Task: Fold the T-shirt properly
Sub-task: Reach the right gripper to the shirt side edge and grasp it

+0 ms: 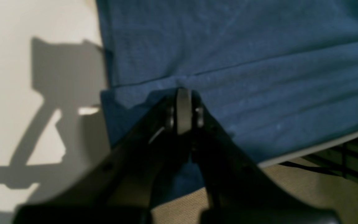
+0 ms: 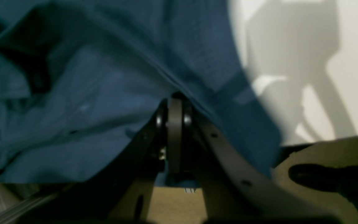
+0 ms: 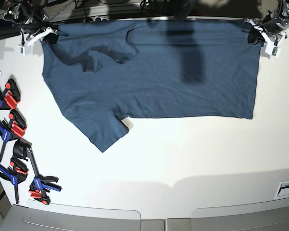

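One T-shirt, dark navy, spread across far half of white table, upper edge at far table edge; one sleeve flat toward near-left, other bunched at far-left.

Two grippers: left gripper clenched on hem-side corner; right gripper clenched on crumpled shoulder-side corner.

Risks, judged: thin pinch at either corner slipping under tension, dropping an edge; bunched sleeve trapped inside fold, leaving a lump; uneven travel of arms skewing the fold line.

Clamps, blue and red, along table's left edge: roughly five, exact count unclear.
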Controlling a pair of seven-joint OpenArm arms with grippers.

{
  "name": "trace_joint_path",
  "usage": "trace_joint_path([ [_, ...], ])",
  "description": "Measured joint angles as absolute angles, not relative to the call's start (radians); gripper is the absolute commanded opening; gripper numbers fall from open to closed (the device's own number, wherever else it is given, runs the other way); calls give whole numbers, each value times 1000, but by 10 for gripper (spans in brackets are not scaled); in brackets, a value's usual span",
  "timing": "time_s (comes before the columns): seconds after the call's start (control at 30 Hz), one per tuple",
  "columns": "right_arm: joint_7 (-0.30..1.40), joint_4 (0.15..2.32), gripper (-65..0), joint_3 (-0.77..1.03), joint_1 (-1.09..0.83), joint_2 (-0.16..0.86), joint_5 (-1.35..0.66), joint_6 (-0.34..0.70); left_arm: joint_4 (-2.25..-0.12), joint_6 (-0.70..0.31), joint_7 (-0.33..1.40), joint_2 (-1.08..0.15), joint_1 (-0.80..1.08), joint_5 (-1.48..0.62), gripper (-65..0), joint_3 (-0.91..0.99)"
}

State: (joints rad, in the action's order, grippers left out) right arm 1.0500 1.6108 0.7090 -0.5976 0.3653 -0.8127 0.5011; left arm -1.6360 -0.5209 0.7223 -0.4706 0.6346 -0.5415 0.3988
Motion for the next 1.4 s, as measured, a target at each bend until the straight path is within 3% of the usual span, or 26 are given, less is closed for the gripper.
trace_joint_path([
  [0.4,1067,1902,-650,700,-579,366,-887,588,-1634,-521,714,-471,635,-541,-650,399],
  [0.53,1182,1907,-650,596,-579,366,-859,593,-1634,-521,712,-471,635,-541,-650,399],
  [0.63,1162,1906,-650,487,-582,366,-767,595,-1633,-521,703,-471,637,-538,-650,399],
  [0.9,1077,1906,-650,248,-567,366,-458,428,-1633,-521,703,-471,636,-537,-650,399],
  [1.13,1067,1906,-650,118,-510,348,-337,376,-1633,-521,703,-471,636,-537,-650,399],
  [1.4,1058,1905,-650,100,-417,298,-311,366,-1633,-521,703,-471,636,-537,-650,399],
])
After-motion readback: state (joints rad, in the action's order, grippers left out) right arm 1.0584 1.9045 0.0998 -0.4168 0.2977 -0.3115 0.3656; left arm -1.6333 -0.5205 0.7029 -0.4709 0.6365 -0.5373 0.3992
